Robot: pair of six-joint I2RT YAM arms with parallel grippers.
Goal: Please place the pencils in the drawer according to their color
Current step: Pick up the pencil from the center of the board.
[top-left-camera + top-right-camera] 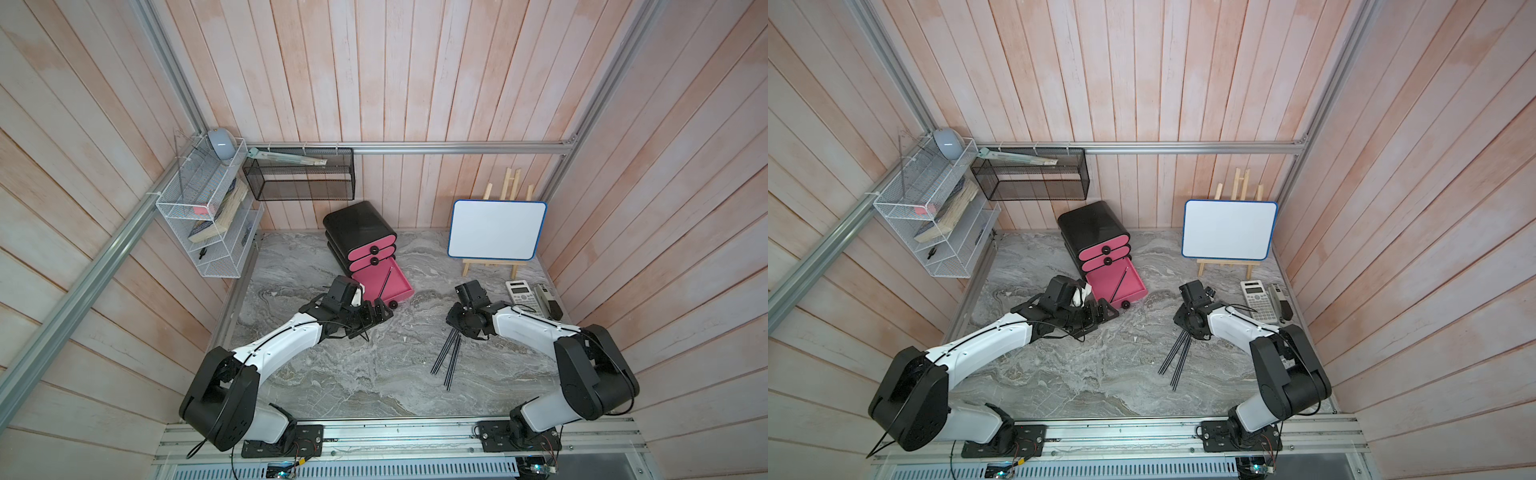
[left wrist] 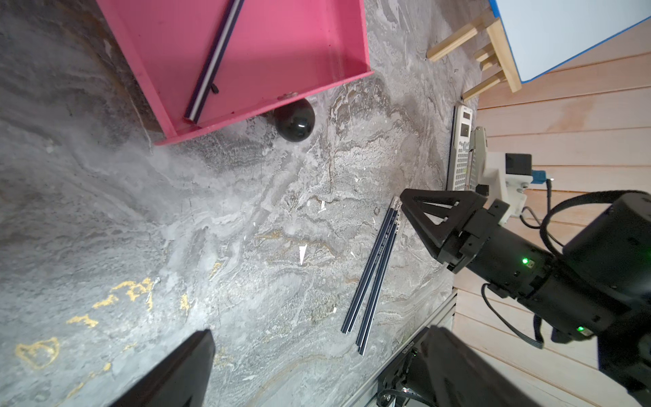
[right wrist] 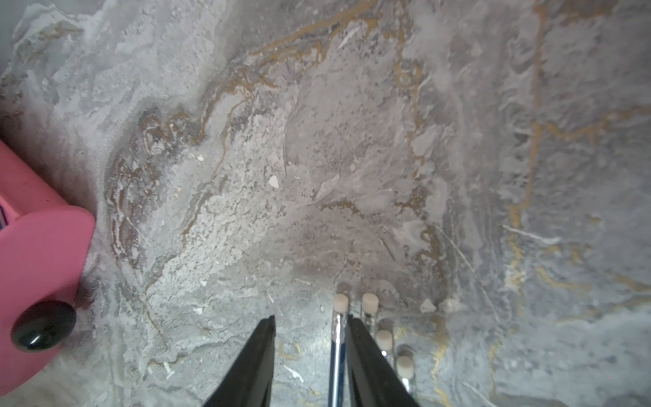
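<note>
Right of centre in a top view, black pencils (image 1: pixel 446 355) lie bunched on the worktop (image 1: pixel 332 374); your right gripper (image 3: pixel 310 320) stands released, one pencil between its jaws. Another lies in the open drawer (image 1: pixel 401 282). Left gripper (image 1: pixel 378 313): open and empty.

Black pencils (image 1: pixel 446 359), pink drawer (image 1: pixel 397 286), grey gold-veined marble table (image 1: pixel 332 374).

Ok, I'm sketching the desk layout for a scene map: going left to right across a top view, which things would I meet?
In a top view: white wire rack → drawer cabinet → loose black pencils → calculator. Things that overlap these sideways are left out.
</note>
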